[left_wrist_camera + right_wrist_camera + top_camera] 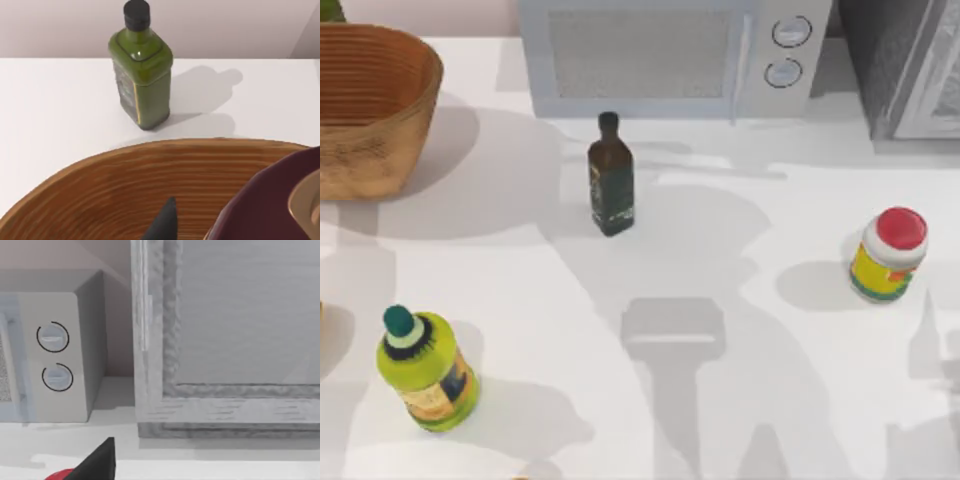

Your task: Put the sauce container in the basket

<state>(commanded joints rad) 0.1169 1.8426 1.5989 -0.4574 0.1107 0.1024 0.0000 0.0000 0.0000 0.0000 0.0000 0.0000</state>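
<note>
In the left wrist view the sauce container [265,200], dark maroon with a tan label, sits very close to the camera over the inside of the wicker basket [150,175]. My left gripper [210,232] is shut on it, and one dark fingertip [162,222] shows beside it above the basket's ribbed wall. In the top view the basket [375,110] stands at the far left back corner, partly cut off by the picture's edge. My right gripper [160,475] is parked at the right, open, with one fingertip [102,460] showing.
A tall dark green bottle [610,175] stands mid-table, well to the right of the basket [142,70]. A red-capped white and yellow jar [888,255] is at the right, and a lime-green bottle [428,370] at the front left. A microwave [670,55] and a grey cabinet [225,340] line the back.
</note>
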